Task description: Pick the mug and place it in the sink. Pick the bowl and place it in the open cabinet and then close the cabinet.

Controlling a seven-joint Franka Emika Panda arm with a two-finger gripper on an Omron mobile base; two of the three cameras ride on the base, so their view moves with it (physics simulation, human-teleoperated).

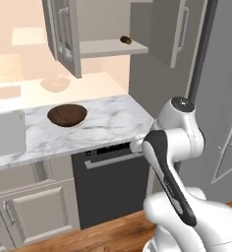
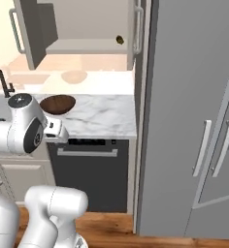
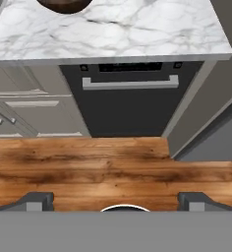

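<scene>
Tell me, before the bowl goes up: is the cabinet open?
Open: the cabinet doors are swung out, baring its inner shelf.

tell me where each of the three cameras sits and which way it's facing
Left base view: behind the arm, on its left, looking down at the bowl on the marble counter and the open cabinet.
Right base view: behind on its right, facing the same bowl, cabinet and a tall grey fridge.
Hand view: on the hand, facing the dishwasher and wood floor; open end effector at bottom.
</scene>
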